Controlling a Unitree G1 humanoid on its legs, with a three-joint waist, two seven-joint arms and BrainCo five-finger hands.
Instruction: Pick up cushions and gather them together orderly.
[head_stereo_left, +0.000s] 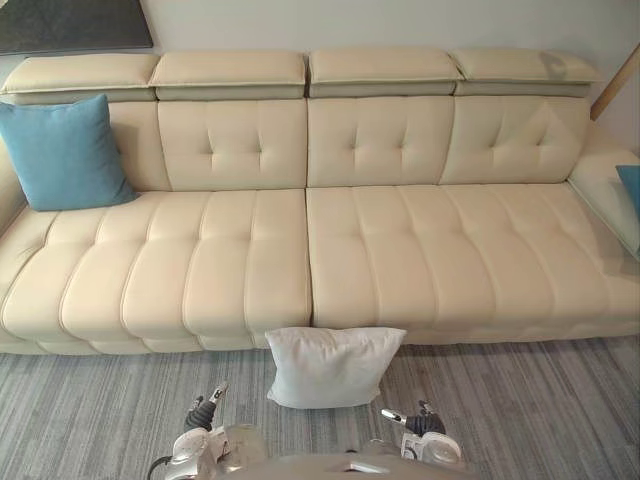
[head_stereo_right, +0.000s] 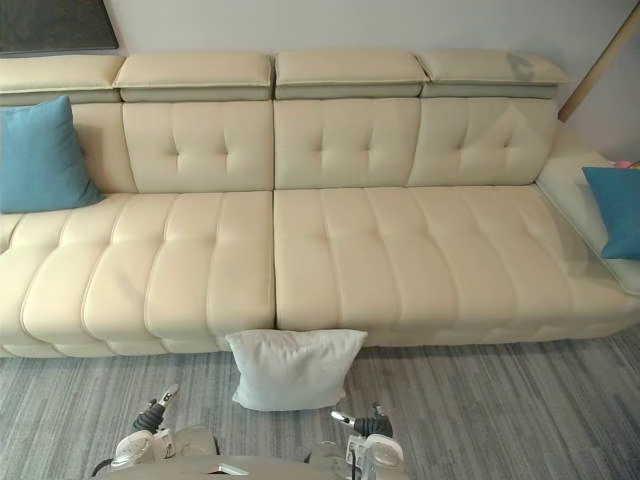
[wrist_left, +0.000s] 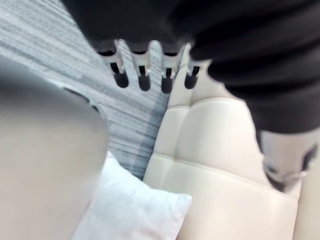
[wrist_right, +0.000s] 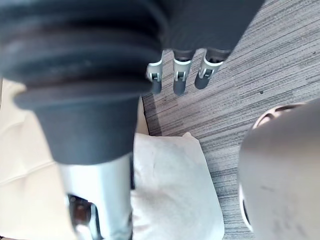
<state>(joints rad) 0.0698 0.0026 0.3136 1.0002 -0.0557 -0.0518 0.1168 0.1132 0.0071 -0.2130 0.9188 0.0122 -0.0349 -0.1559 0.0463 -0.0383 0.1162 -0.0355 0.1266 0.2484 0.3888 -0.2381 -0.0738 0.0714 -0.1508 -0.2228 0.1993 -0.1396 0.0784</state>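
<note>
A white cushion (head_stereo_left: 332, 365) stands on the floor, leaning against the front of the cream sofa (head_stereo_left: 380, 250) near its middle seam; it also appears below each hand (wrist_left: 135, 210) (wrist_right: 175, 185). One blue cushion (head_stereo_left: 62, 152) leans upright at the sofa's far left against the backrest. Another blue cushion (head_stereo_right: 615, 210) sits at the far right end. My left hand (head_stereo_left: 205, 412) and right hand (head_stereo_left: 418, 422) hang low near the bottom edge, either side of the white cushion and short of it. Both hands' fingers (wrist_left: 144, 70) (wrist_right: 179, 79) are relaxed and hold nothing.
Grey striped carpet (head_stereo_left: 540, 400) runs along the sofa's front. A dark panel (head_stereo_left: 70, 22) hangs on the wall at upper left. A wooden pole (head_stereo_right: 600, 60) leans at the right end. The sofa's middle seats are bare.
</note>
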